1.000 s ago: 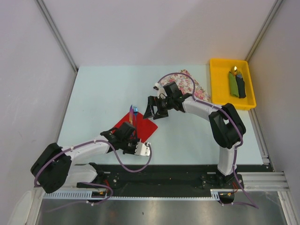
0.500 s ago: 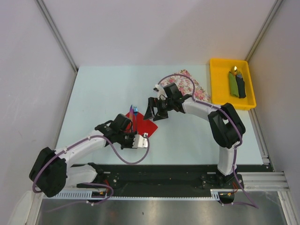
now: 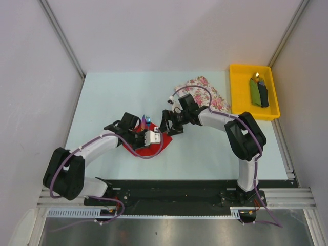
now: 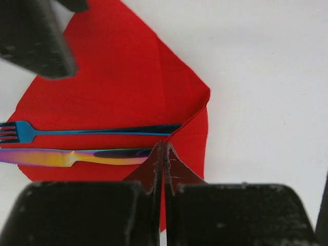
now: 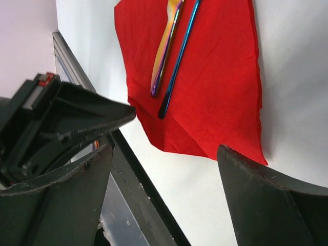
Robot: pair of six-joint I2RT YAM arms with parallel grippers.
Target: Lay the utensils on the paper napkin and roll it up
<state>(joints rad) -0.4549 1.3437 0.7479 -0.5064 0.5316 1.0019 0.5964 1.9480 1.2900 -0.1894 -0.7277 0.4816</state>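
Observation:
The red paper napkin point(image 4: 118, 82) lies on the pale table with two utensils across it, a blue fork point(image 4: 102, 131) and an iridescent pink-gold knife point(image 4: 66, 157). My left gripper point(image 4: 164, 154) is shut on the napkin's near corner, which stands pinched up in a peak over the knife's handle end. From above, the left gripper point(image 3: 145, 136) covers much of the napkin point(image 3: 165, 137), and only the utensils' tips point(image 3: 147, 121) show. My right gripper point(image 3: 169, 123) stands open just beyond the napkin's right edge. In the right wrist view its fingers point(image 5: 271, 200) frame bare table below the napkin point(image 5: 215, 77).
A floral cloth point(image 3: 205, 89) lies behind the right arm. A yellow tray point(image 3: 237, 97) at the back right holds a green roll and a dark roll point(image 3: 259, 92). Walls close in the table on the left, back and right.
My left gripper has moved away from the base over the napkin, drawing the pinched corner up and across the utensils' handles. The right gripper has shifted slightly and narrowed a little.

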